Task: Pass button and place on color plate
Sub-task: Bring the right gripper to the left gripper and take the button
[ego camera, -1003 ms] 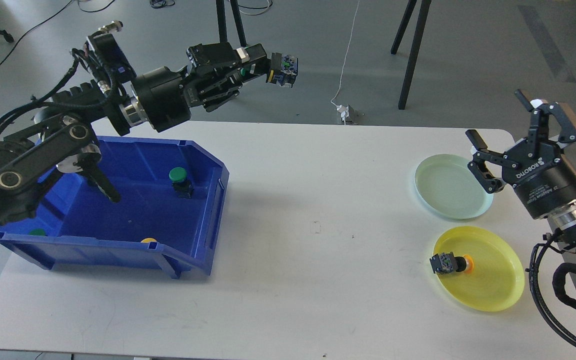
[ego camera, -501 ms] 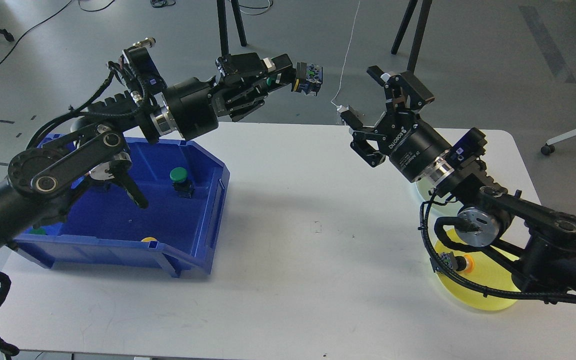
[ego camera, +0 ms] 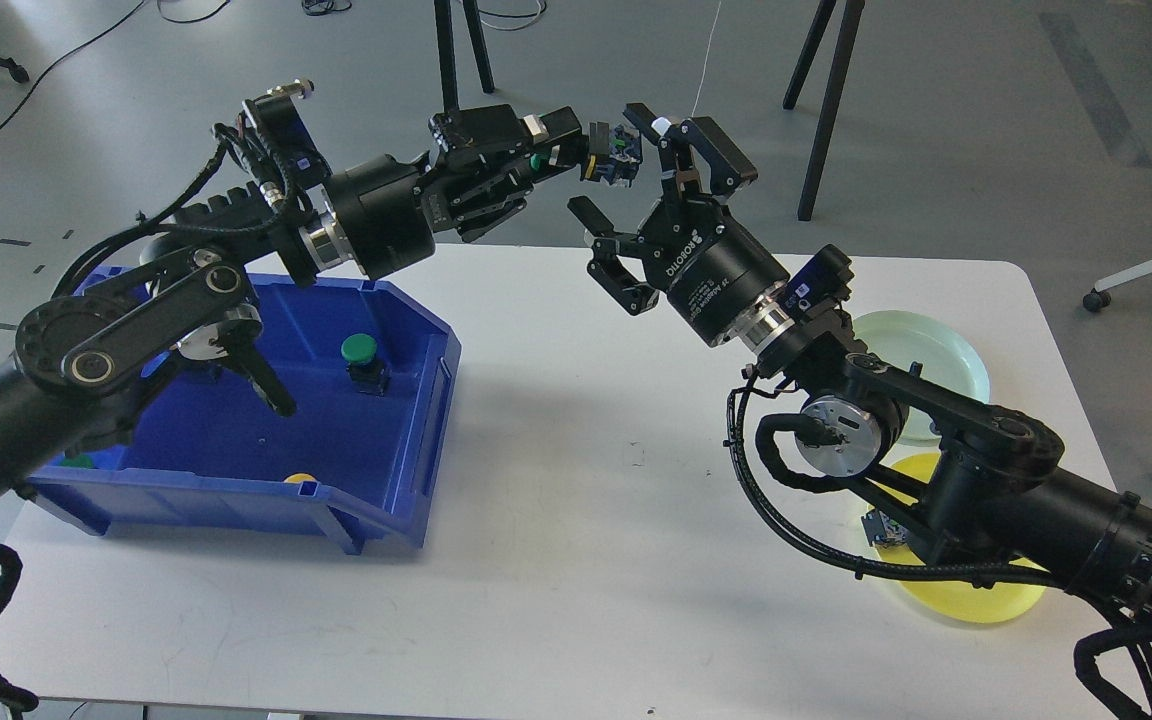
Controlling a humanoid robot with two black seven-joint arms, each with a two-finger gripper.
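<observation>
My right pincer has swung left from beside the plates and now hangs spread wide just beside the green button, which my left pincer clamps, high above the counter. The green plate and yellow plate lie under my right arm.

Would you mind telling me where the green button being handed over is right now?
In the head view, the green button is held in the air by the left gripper, above the table's far edge, right beside the open right gripper.
</observation>
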